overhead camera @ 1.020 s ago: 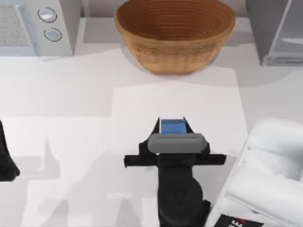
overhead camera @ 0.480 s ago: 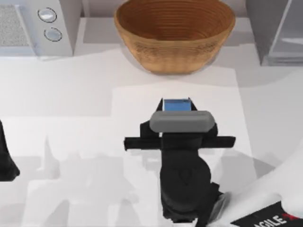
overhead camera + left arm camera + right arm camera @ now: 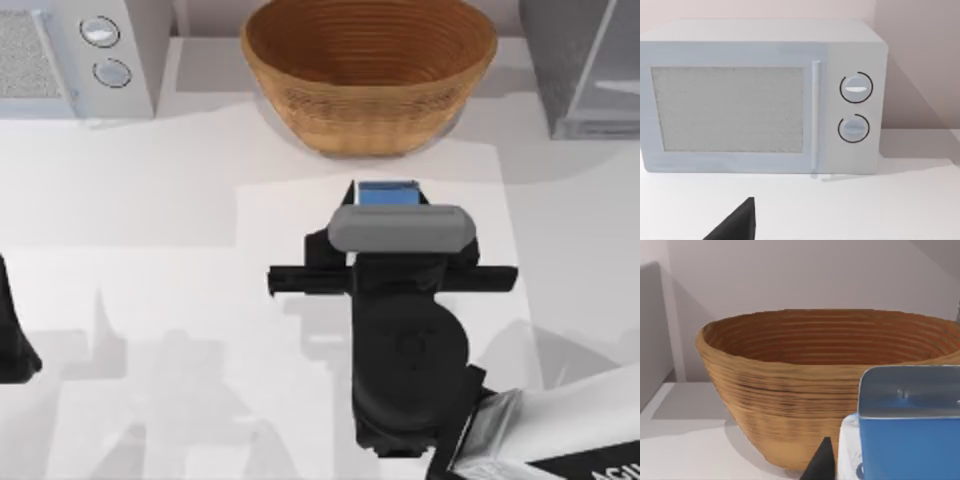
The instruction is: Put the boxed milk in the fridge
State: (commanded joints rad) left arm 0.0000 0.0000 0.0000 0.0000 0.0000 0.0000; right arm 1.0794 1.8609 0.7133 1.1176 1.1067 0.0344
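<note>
The boxed milk [image 3: 388, 191], blue top showing, sits between the fingers of my right gripper [image 3: 387, 199], which is shut on it above the middle of the table, just in front of the wicker bowl. In the right wrist view the carton [image 3: 910, 435] looms close, with one dark fingertip [image 3: 820, 465] beside it. The fridge [image 3: 575, 65], dark grey with a pale glassy door panel, stands at the back right corner. My left gripper [image 3: 12, 340] is parked at the left edge of the table.
A large wicker bowl [image 3: 368, 75] stands at the back centre, right behind the carton [image 3: 800, 385]. A light-grey appliance with two round knobs [image 3: 75, 55] fills the back left corner [image 3: 760, 100]. Open white tabletop lies between the bowl and the fridge.
My right gripper has carried the boxed milk away from the table's front edge toward the wicker bowl, and the arm looks larger, so it has risen. The left arm has not moved.
</note>
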